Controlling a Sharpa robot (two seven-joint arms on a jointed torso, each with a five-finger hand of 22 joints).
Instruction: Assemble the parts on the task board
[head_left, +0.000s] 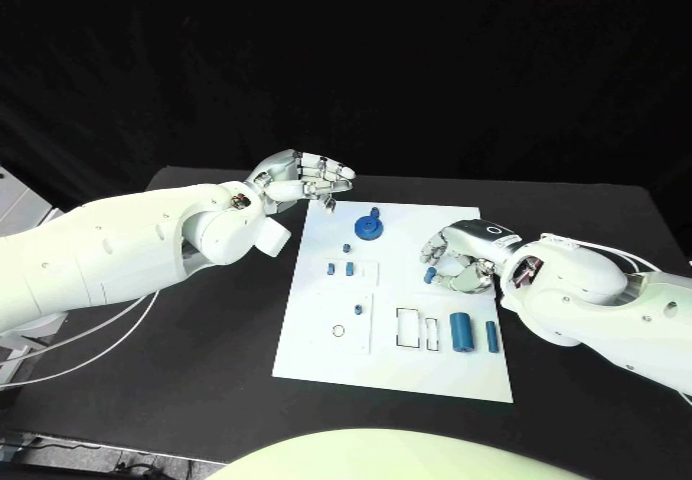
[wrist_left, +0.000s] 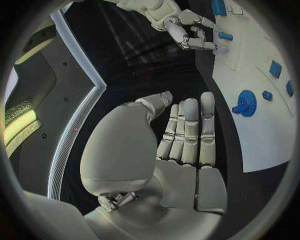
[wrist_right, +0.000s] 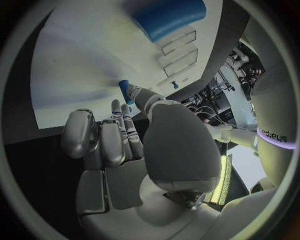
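The white task board (head_left: 325, 340) sat flat in the middle of the black surface (head_left: 173, 390), long side running away from the robot. On it, a round blue part with a little knob (head_left: 369, 229) was near the far edge, two tiny blue parts (head_left: 339, 268) lay side by side a bit closer in, and another small one (head_left: 349, 247) sat between those and the round piece. Toward the near right of the board, a thick blue cylinder (head_left: 460, 333) lay next to a thinner blue rod (head_left: 492, 337), with a couple of rectangular outlined slots (head_left: 408, 328) just to their left and a small ring-shaped mark (head_left: 339, 330) further left.

The left robot hand (head_left: 306, 178) hung over the far left corner of the board, above the surface, not touching any part. From the wrist view its fingers (wrist_left: 190, 131) were stretched out straight and close together with nothing in the palm, so it was open and empty.

The right robot hand (head_left: 462, 255) was down at the right edge of the board, fingers curled in. A small blue part (head_left: 430, 271) was right at its fingertips; the right wrist view showed that blue piece (wrist_right: 124, 91) sitting against a fingertip (wrist_right: 139, 95) on the board. Honestly I couldn't tell whether it was actually pinched or just being touched, so I can't call its grip.
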